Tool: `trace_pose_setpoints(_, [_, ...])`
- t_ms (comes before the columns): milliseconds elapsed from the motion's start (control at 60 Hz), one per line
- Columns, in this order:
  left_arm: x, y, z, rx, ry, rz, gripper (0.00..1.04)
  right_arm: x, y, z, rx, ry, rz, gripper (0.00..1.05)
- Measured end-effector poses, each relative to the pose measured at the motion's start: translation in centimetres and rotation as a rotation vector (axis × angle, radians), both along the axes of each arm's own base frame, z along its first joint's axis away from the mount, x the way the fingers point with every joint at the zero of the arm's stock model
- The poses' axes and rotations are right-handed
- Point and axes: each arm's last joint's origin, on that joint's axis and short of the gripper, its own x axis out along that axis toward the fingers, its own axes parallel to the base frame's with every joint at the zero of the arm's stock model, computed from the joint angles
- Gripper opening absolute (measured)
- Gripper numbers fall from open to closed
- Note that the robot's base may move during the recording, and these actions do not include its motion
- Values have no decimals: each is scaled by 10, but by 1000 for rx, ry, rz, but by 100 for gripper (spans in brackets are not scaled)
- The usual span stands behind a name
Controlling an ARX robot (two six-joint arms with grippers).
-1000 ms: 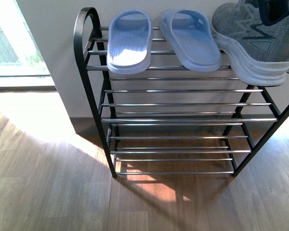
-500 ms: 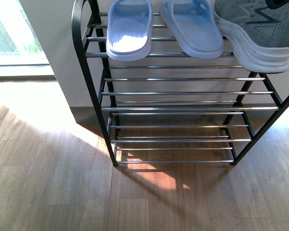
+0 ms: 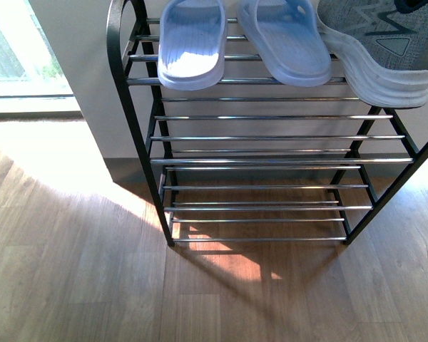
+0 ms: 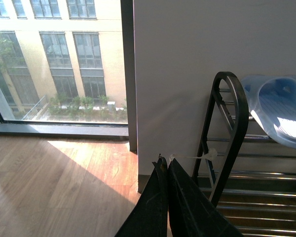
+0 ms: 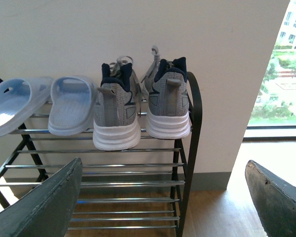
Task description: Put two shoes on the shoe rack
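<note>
Front view crops one sneaker (image 3: 374, 50) at the edge (heel only), second sneaker barely seen there, slippers (image 3: 191, 43) cut off.

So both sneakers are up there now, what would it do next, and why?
Probably just draw the right arm back. Both sneakers already sit heel-out on the rack's top shelf beside the blue slippers, and the right fingers are open and hold nothing.

I see slippers (image 5: 44, 106) and two shoes (image 5: 140, 106) filling the shoe rack (image 3: 271, 160) top (lower tiers bare).
</note>
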Motion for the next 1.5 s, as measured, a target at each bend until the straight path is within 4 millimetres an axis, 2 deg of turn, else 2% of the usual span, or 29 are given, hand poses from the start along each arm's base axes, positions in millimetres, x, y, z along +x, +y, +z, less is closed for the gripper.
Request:
trace_pose_setpoints(367, [-15, 0, 4, 0, -15, 0, 1, 0, 0, 0, 0, 0, 0, 96])
trace_pose_setpoints(1000, [-29, 0, 4, 0, -17, 0, 1, 0, 0, 0, 0, 0, 0, 96])
trace_pose_setpoints(1117, [-39, 0, 1, 0, 1, 0, 1, 0, 0, 0, 0, 0, 0, 96])
trace_pose_setpoints(1300, [-40, 0, 1, 0, 0, 1, 1, 0, 0, 0, 0, 0, 1, 96])
trace_pose_setpoints(1500, [-40, 0, 1, -1, 0, 1, 35, 0, 0, 0, 0, -1, 0, 96])
